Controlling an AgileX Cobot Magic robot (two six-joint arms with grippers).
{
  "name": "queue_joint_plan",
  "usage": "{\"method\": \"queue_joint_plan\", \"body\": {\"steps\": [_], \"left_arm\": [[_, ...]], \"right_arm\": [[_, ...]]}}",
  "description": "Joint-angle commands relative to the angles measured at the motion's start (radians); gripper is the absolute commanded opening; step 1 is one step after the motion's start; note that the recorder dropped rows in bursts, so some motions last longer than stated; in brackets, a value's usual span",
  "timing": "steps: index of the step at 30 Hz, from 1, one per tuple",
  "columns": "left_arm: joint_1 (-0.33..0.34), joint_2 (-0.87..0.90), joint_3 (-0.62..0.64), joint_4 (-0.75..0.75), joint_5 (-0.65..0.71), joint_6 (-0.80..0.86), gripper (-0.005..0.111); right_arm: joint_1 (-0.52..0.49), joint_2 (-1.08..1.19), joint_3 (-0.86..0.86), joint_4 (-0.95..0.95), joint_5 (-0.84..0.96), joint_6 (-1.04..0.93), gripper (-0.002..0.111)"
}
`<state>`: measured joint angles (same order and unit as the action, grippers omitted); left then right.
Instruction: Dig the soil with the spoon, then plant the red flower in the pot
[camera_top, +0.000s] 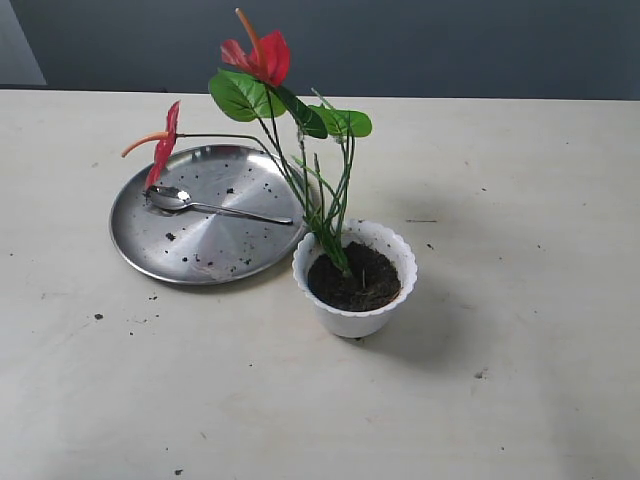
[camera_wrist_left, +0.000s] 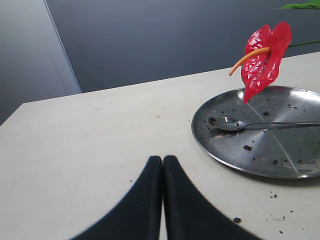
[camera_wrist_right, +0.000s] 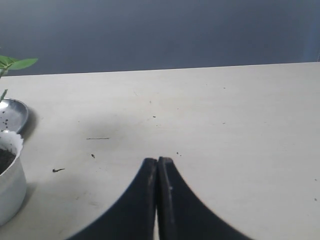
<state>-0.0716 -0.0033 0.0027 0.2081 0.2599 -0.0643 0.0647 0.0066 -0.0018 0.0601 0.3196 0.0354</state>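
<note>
The white pot (camera_top: 355, 312) with a ruffled rim stands right of the plate, filled with dark soil (camera_top: 356, 280). The red flower (camera_top: 262, 55) stands planted in it, stems leaning left; its second bloom (camera_top: 163, 148) hangs over the plate. The silver spoon (camera_top: 200, 203) lies on the steel plate. From the left wrist view, the spoon (camera_wrist_left: 250, 124) and a bloom (camera_wrist_left: 264, 57) are ahead of my left gripper (camera_wrist_left: 162, 159), which is shut and empty. My right gripper (camera_wrist_right: 158, 161) is shut and empty, with the pot (camera_wrist_right: 10, 185) off to one side. Neither gripper shows in the exterior view.
The round steel plate (camera_top: 215, 245) lies left of the pot, with soil crumbs on it. More crumbs (camera_top: 98, 317) are scattered over the pale table (camera_top: 500, 200). A dark wall runs behind the table's far edge.
</note>
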Motion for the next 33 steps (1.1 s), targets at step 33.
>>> {"method": "queue_joint_plan", "body": {"steps": [33], "left_arm": [[-0.002,0.003,-0.003,-0.005,-0.007,-0.004,0.002]], "right_arm": [[-0.007,-0.007,0.002,-0.003,-0.013,-0.005,-0.001]]}}
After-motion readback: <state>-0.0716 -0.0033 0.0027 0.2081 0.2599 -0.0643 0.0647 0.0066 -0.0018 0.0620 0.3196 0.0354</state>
